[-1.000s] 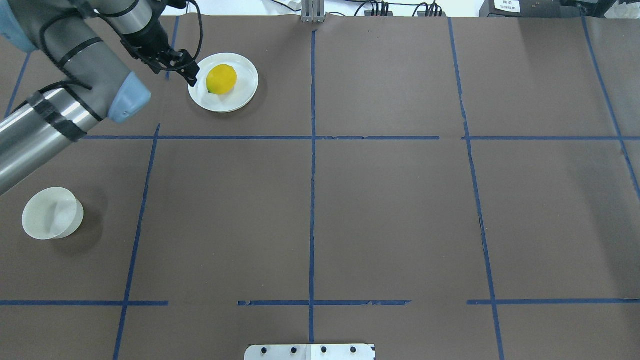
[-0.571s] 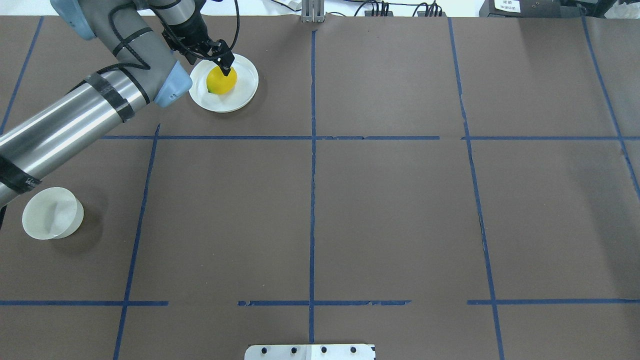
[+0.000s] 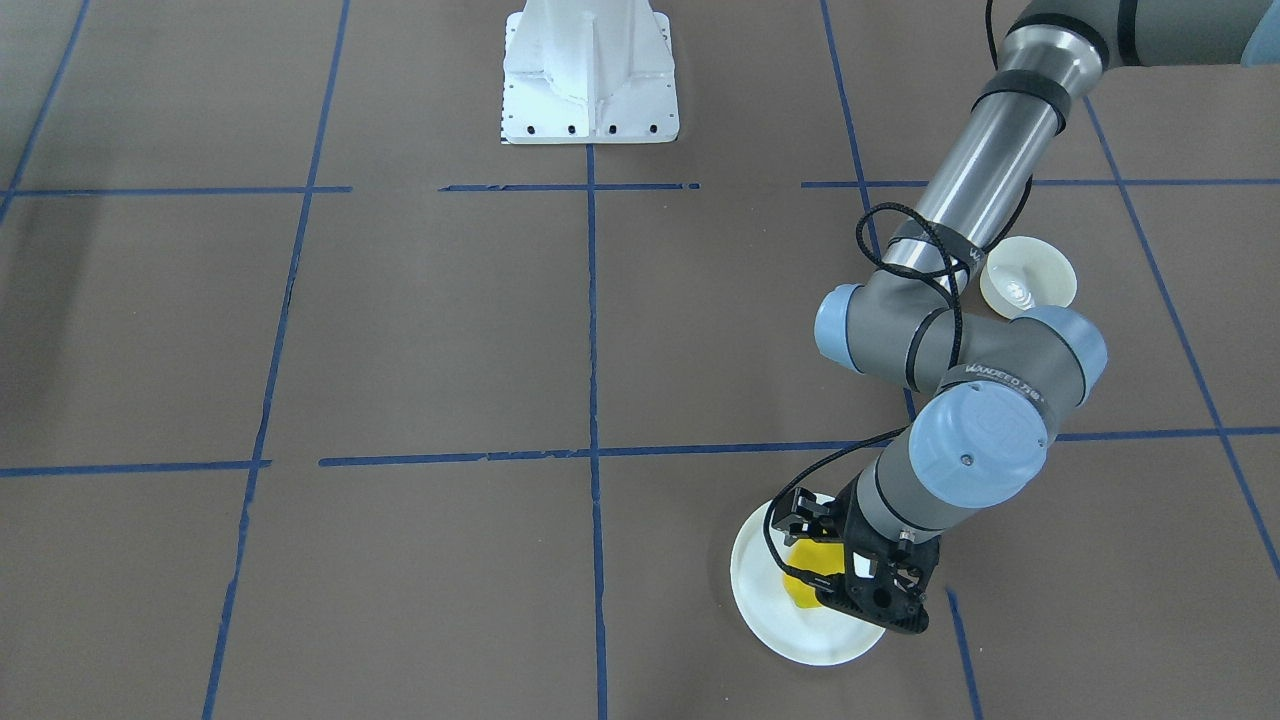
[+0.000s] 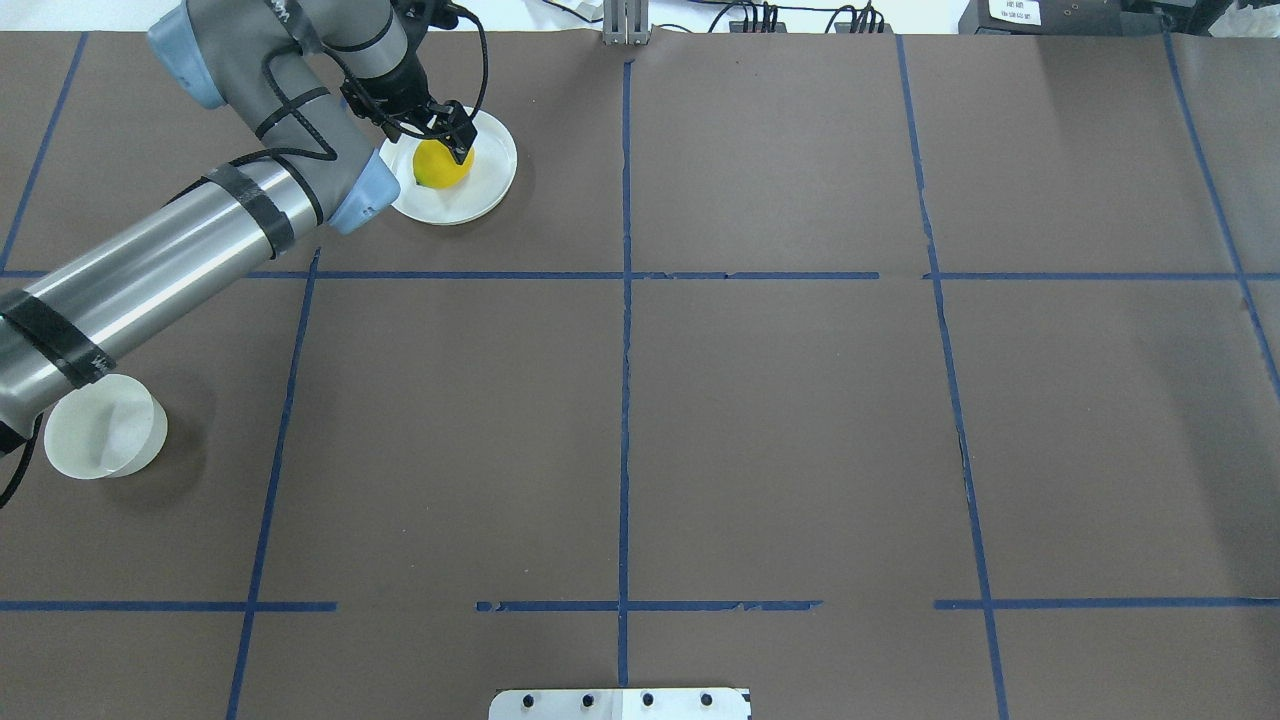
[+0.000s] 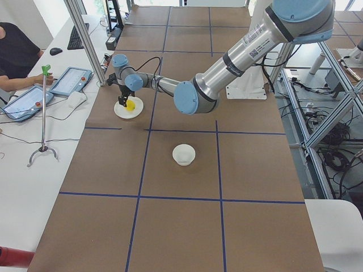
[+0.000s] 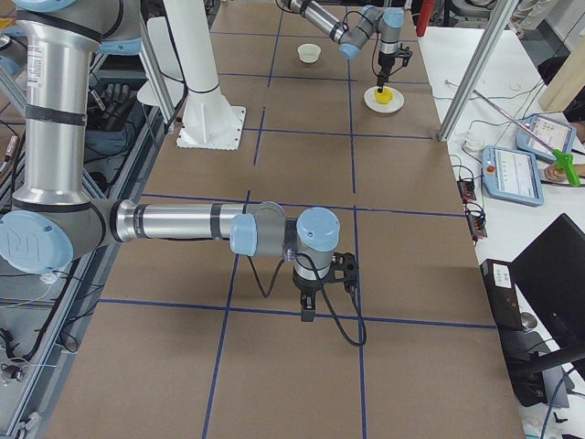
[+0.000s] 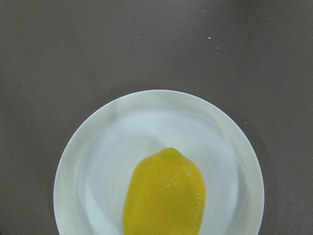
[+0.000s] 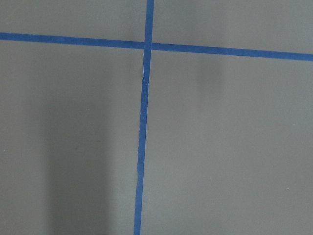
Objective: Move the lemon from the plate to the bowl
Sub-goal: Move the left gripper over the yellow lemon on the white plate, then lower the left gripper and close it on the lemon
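The yellow lemon [image 4: 438, 170] lies on the white plate [image 4: 492, 172] at the far left of the table. My left gripper [image 4: 442, 146] is open and hangs right over the lemon, its black fingers still above it. In the front view the gripper [image 3: 835, 565] covers part of the lemon [image 3: 803, 590] on the plate [image 3: 757, 590]. The left wrist view looks straight down on the lemon [image 7: 164, 196] and plate [image 7: 98, 161]. The off-white bowl [image 4: 105, 427] stands empty near the left edge, partly under the left arm. My right gripper [image 6: 307, 313] shows only in the exterior right view; I cannot tell its state.
The table is covered in brown paper with blue tape lines [image 4: 624, 300]. The white robot base [image 3: 590, 75] stands at the robot's side. The bowl also shows in the front view [image 3: 1030, 275], close beside the left arm's forearm.
My left arm has swung to the right from beside the plate to over it. The gripper now stands over the lemon. Lemon, plate and bowl have not moved.
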Available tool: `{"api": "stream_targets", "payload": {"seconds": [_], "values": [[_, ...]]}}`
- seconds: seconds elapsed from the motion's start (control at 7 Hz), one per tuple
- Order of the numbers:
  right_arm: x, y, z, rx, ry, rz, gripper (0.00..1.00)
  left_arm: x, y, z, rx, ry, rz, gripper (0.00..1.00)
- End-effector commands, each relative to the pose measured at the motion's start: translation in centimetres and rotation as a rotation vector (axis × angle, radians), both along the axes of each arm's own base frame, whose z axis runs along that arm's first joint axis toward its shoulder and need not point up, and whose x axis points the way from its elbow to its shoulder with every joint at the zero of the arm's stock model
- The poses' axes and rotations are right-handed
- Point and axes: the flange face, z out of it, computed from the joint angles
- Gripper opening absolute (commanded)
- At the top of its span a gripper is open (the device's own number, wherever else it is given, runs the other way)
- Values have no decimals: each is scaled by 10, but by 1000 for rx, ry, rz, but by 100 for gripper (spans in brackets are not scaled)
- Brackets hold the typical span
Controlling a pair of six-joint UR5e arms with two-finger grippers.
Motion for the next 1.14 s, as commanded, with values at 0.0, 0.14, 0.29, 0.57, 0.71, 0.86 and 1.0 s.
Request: {"api": "stream_targets", "payload": {"seconds": [0.0,0.14,0.29,0.57,0.71,0.86,1.0], "values": [[0,0,0,0,0,0,100,13,-7,11,-10,4,-14,100],[0,0,0,0,0,0,100,22,-5,16,-2,-2,-28,100],[0,0,0,-1,0,0,100,30,-2,19,1,1,-27,100],[0,0,1,-1,0,0,100,37,2,28,-3,8,-29,95],[0,0,0,0,0,0,100,37,2,30,-12,10,-37,54],[0,0,0,0,0,0,100,35,0,28,-13,11,-42,11],[0,0,0,-1,0,0,100,19,-10,15,-7,26,-63,0]]}}
